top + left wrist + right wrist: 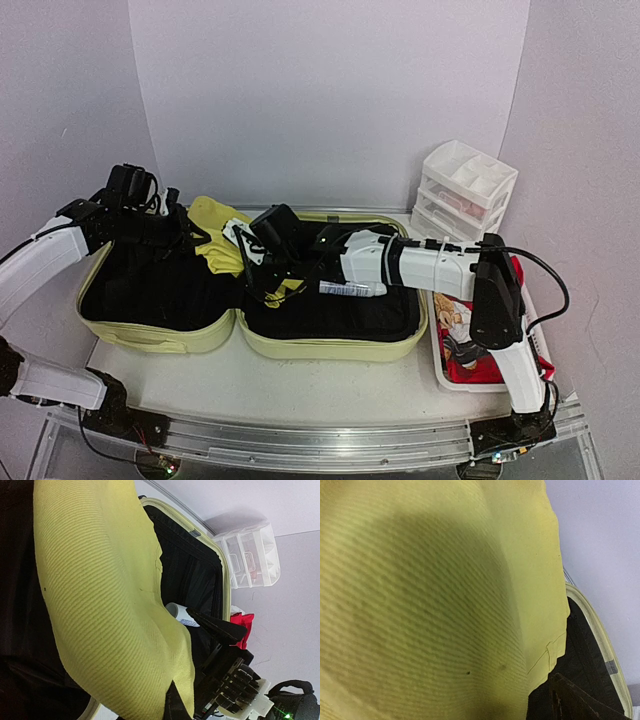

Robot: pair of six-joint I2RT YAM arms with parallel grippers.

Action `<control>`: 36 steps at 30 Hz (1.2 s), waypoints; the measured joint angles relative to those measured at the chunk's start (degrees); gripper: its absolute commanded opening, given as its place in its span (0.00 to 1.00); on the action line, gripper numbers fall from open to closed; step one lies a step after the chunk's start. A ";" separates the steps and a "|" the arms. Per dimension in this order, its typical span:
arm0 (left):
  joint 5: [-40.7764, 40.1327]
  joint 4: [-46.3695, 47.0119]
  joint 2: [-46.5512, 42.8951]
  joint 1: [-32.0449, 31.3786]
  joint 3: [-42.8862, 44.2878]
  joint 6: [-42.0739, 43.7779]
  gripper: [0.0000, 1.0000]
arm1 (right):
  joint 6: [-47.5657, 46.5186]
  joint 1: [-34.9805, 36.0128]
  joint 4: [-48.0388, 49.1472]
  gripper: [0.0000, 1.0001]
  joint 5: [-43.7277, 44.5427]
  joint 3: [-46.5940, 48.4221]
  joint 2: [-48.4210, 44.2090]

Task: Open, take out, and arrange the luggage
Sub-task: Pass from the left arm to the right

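Yellow ribbed cloth [445, 580], soft, pinched in closed left hand [185, 232]; right hand [248, 255] wide open, empty, just beside it. Luggage [330, 348] lies open mid-counter [300, 390]: likely rigid, bulky; grip rim or handle.

In the right wrist view the yellow cloth [430, 595] fills nearly everything, blurred and cut off on three edges, and we see only one dark finger [580, 700] of the right gripper [258, 248] at the bottom. From above, the left gripper's [188, 232] fingertips show dark against the yellow cloth.
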 measured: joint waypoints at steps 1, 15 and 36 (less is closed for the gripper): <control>0.17 0.00 -0.09 0.02 0.00 -0.13 0.01 | -0.44 0.04 1.09 0.98 0.68 -0.55 0.00; 2.19 -0.02 -0.15 0.22 0.00 -1.64 0.05 | -6.88 3.87 11.41 0.26 3.45 0.31 1.42; 2.12 -1.73 -6.45 0.48 4.48 3.56 1.00 | -7.72 6.60 19.65 0.00 13.86 -10.56 -3.67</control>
